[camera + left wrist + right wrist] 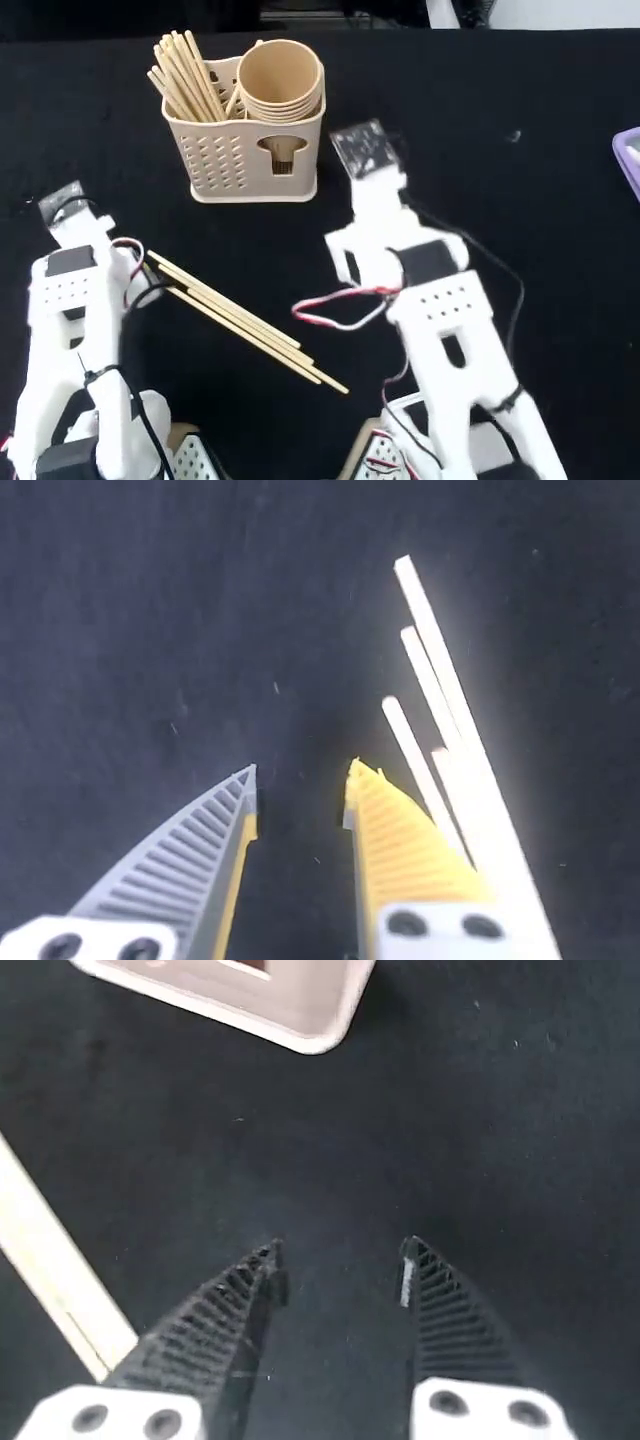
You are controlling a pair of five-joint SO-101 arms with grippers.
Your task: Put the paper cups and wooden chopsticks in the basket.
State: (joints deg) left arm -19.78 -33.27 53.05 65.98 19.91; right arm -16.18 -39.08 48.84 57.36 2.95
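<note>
High view: on the black table (520, 200), the beige perforated plastic basket (245, 165) holds the stacked tan paper cups (281, 80). Loose pale wooden chopsticks (245, 325) lie nearby. The left gripper (300, 785) stands open and empty just beside them; the right gripper (340, 1260) is also open and empty. The next move is probably to straddle the chopsticks and pinch them.

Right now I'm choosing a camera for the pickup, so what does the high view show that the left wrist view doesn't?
The high view adds the basket, with stacked cups and upright chopsticks standing in it. The left wrist view adds the left gripper close up, its fingers open, the yellow one right beside the loose chopsticks. Both show those loose chopsticks lying on the black table.
</note>
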